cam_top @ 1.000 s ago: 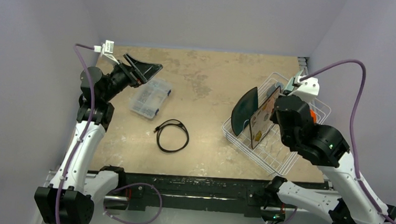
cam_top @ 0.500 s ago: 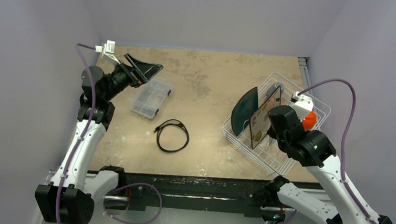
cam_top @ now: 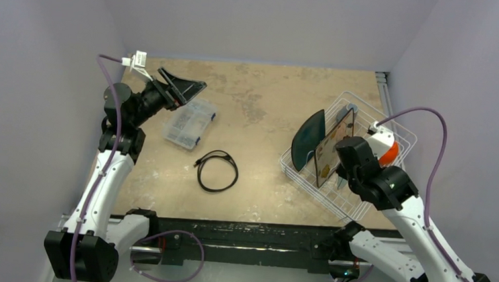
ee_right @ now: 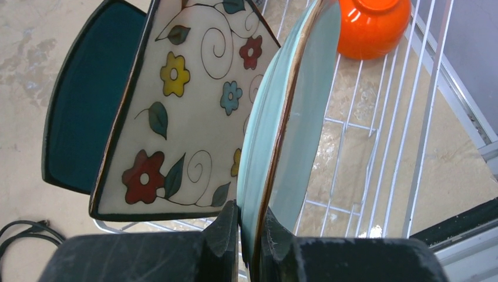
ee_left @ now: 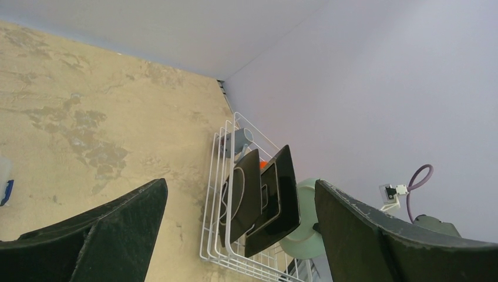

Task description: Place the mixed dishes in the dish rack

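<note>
Pale mint round plate [ee_right: 305, 88], glossy: our right gripper [ee_right: 249, 226] is clamping its thin rim. Our left gripper [ee_left: 239, 188] is gaping wide.

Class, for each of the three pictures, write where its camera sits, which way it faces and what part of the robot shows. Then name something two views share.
Top view: high behind the bases, looking down on the table, rack, left arm and right arm.
Left wrist: on the left arm, facing across the table toward the rack; fingers of the open left tool frame it.
Right wrist: at the rack, looking along the right tool, shut on the mint plate.
Shared: both wrist views show the rack and mint plate.
</note>
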`<state>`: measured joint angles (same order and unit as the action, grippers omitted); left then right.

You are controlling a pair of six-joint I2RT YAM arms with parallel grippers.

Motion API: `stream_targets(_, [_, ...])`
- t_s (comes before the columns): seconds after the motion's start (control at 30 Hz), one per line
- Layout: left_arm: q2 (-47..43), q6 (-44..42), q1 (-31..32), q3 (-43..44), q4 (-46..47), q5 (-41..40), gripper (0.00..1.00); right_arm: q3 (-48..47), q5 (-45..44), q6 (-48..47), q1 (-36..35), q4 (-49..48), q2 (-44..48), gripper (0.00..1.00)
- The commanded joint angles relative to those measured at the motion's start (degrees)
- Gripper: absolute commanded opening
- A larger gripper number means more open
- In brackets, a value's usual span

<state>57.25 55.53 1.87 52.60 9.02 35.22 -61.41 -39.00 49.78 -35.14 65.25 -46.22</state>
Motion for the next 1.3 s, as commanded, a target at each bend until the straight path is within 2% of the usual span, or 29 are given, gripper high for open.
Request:
stream_targets(0.0, [-0.04, 0.37, 0.33, -0.14, 2.94, 0.72, 0.94, -0.12, -3.49, 3.18, 0.79, -3.03, -0.25, 0.00])
stream_targets(0.23, [-0.03, 0.37, 0.50, -0.21, 2.94, 0.67, 0.95, 2.40, -2.76, 3.88, 2.67, -3.46, -0.80, 0.00])
stream_targets(0.33, [0.15, 0.43, 0.56, -0.21, 2.94, 0.79, 0.94, 2.51, -2.84, 3.87, 3.70, -3.38, -1.47, 0.13])
stream_targets(0.53, [0.20, 0.33, 0.52, -0.20, 3.02, 0.81, 0.94, 3.17, -1.49, 2.87, 6.68, -4.34, -2.59, 0.26])
stream_targets(0.77, [0.28, 0.66, 0.59, -0.29, 3.33, 1.03, 0.94, 3.09, -0.27, 0.82, 9.15, -5.21, -2.93, 0.29])
stream_targets(1.03, [0.49, 0.42, 0.59, -0.22, 3.42, 1.18, 0.94, -0.83, 0.23, -3.61, 9.38, -6.30, -1.01, 0.54])
stream_targets(1.27, [-0.36, -3.42, 1.47, 0.26, 1.29, -0.53, 0.94, -7.68, 5.10, -16.80, 9.44, -11.19, 1.31, 0.75])
